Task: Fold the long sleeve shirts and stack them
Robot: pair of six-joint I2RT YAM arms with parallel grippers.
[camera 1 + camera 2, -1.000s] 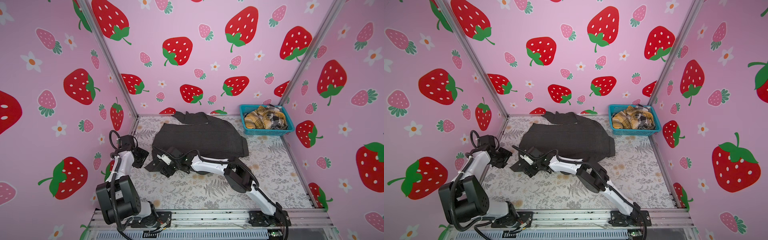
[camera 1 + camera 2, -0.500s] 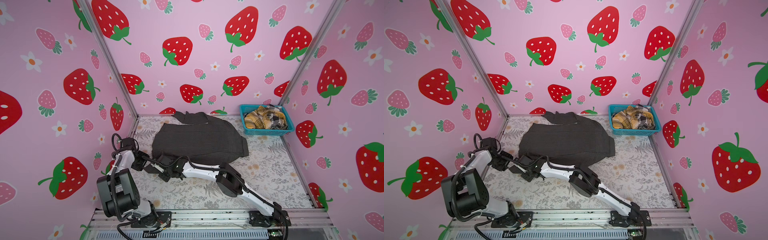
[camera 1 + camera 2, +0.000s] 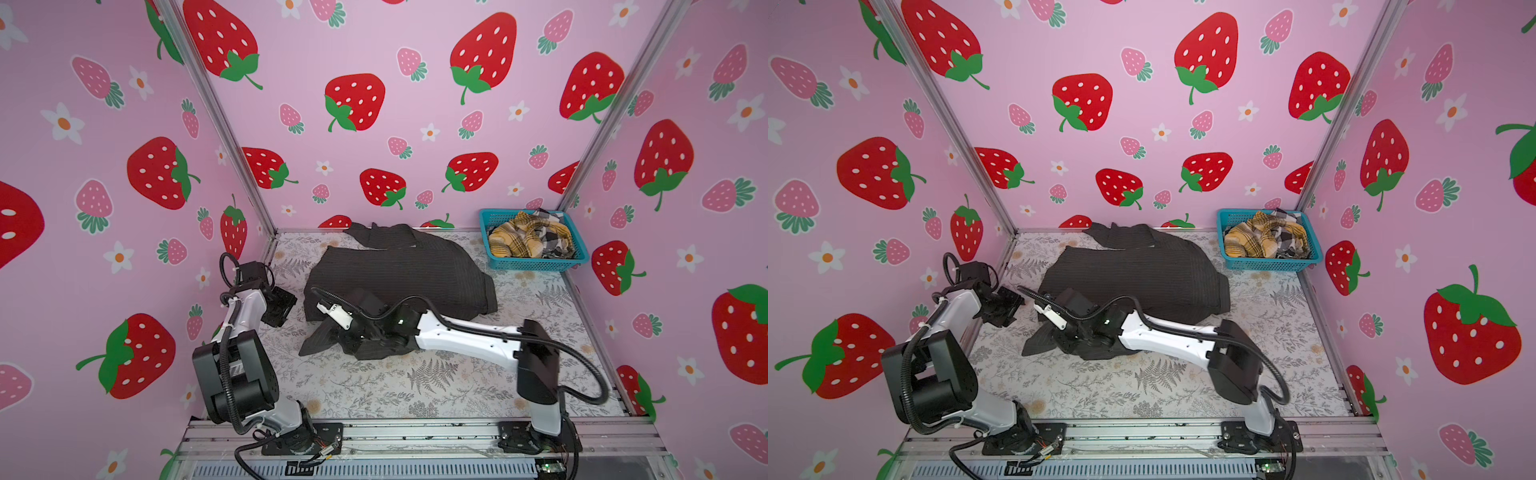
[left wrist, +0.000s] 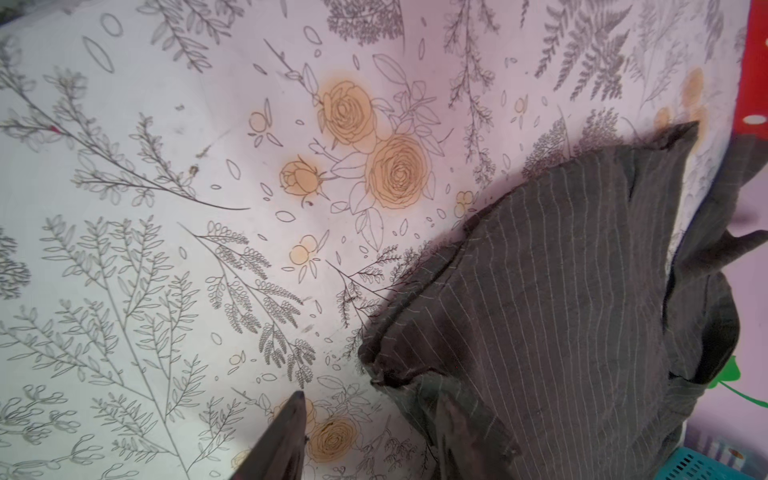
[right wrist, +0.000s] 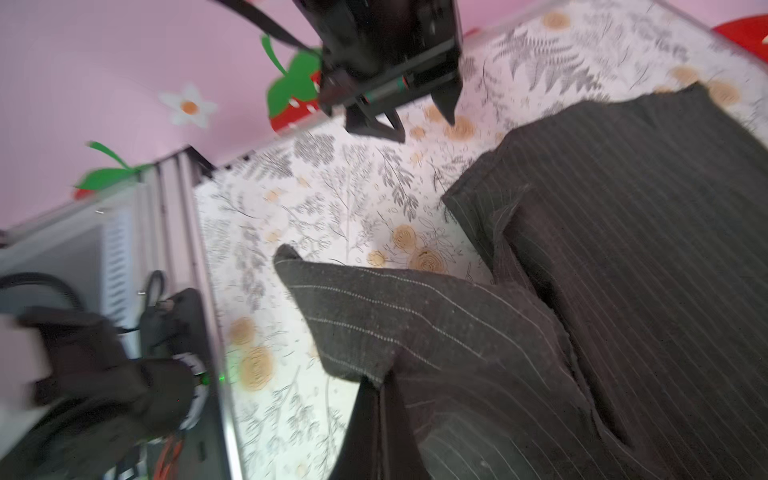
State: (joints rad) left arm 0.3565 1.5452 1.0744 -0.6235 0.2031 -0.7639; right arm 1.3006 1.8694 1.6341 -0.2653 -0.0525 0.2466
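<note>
A dark charcoal pinstriped long sleeve shirt [image 3: 399, 270] lies spread over the middle and back of the floral table [image 3: 415, 386]. My right gripper [image 5: 384, 390] reaches across to the shirt's front-left part and is shut on a fold of its cloth [image 5: 374, 316], which sticks out as a raised flap [image 3: 316, 343]. My left gripper [image 3: 279, 308] hangs near the left wall, just left of the shirt [image 4: 561, 291], and is open. One of its fingers [image 4: 286, 432] is over bare table. The other is at the shirt's edge and in front of the cloth.
A teal basket [image 3: 536, 264] at the back right holds a mustard-yellow plaid shirt [image 3: 515, 243] and a black-white check shirt [image 3: 552, 241], both crumpled. Pink strawberry walls close in the left, back and right. A metal rail [image 3: 415, 432] runs along the front edge.
My right gripper has shut on the shirt's front-left cloth and raised a flap of it. The left gripper barely moved and stayed near the left wall.
</note>
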